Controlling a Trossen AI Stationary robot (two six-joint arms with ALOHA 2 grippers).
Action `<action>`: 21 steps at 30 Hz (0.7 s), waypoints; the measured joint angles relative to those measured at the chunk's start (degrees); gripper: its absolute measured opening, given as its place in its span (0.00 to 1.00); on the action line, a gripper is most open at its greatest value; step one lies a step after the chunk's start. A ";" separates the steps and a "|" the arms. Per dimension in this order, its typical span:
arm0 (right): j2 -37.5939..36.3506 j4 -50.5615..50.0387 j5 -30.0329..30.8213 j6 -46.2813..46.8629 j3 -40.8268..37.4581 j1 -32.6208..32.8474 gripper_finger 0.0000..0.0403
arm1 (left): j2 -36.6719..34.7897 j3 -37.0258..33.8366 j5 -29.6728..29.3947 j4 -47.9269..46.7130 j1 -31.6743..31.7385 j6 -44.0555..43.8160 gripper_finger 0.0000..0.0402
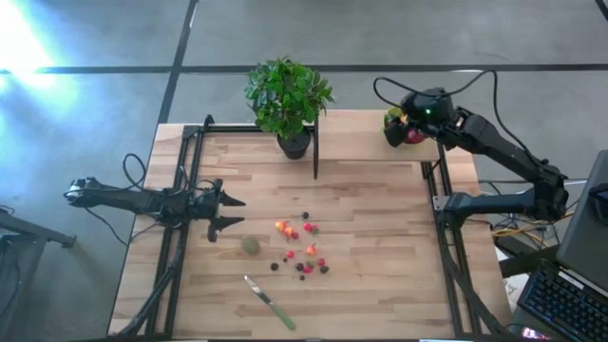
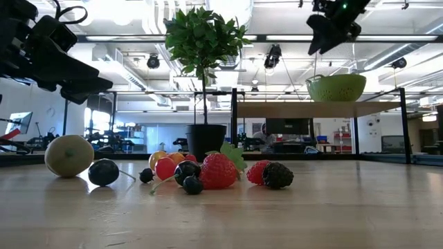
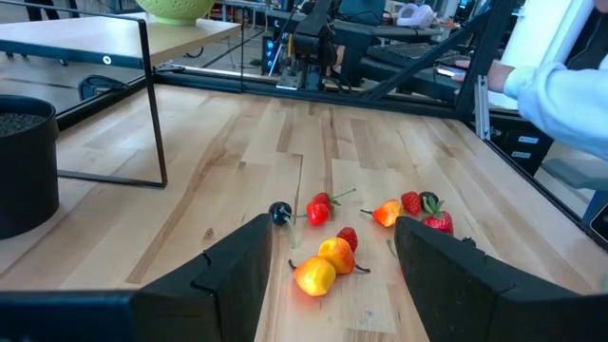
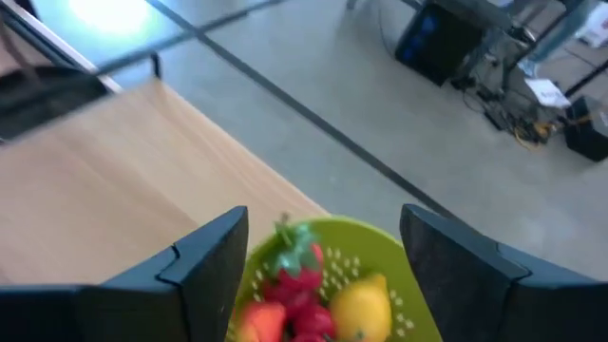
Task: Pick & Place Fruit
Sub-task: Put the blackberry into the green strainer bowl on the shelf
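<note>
Several small toy fruits (image 1: 302, 249) lie loose on the wooden table's middle, with a dull-green ball (image 1: 250, 245) to their left. My left gripper (image 1: 237, 212) hovers open and level at the table's left, pointing at the fruits (image 3: 332, 252), which lie ahead of its fingers. The lime-green bowl (image 4: 399, 256) stands on a raised shelf (image 2: 318, 109) at the far right. It holds a strawberry (image 4: 294, 266), a yellow lemon (image 4: 361, 309) and an orange fruit. My right gripper (image 4: 323, 214) hangs open above the bowl (image 2: 336, 86), with nothing between its fingers.
A potted plant (image 1: 290, 104) stands at the table's far middle beside the shelf's black post (image 1: 315, 142). A green-handled knife (image 1: 269, 302) lies near the front edge. Black frame rails (image 1: 180, 218) run along both sides. A person's sleeve (image 3: 560, 85) shows beyond the table.
</note>
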 joint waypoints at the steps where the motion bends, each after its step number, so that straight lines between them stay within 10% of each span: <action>1: 0.00 0.46 -0.27 0.00 0.28 0.40 0.65 | 0.00 -0.01 0.01 0.02 0.00 0.00 0.57; 21: 0.50 12.18 -35.63 -11.99 -5.10 12.19 0.54 | 0.00 -0.02 -0.01 0.00 0.00 -0.01 0.57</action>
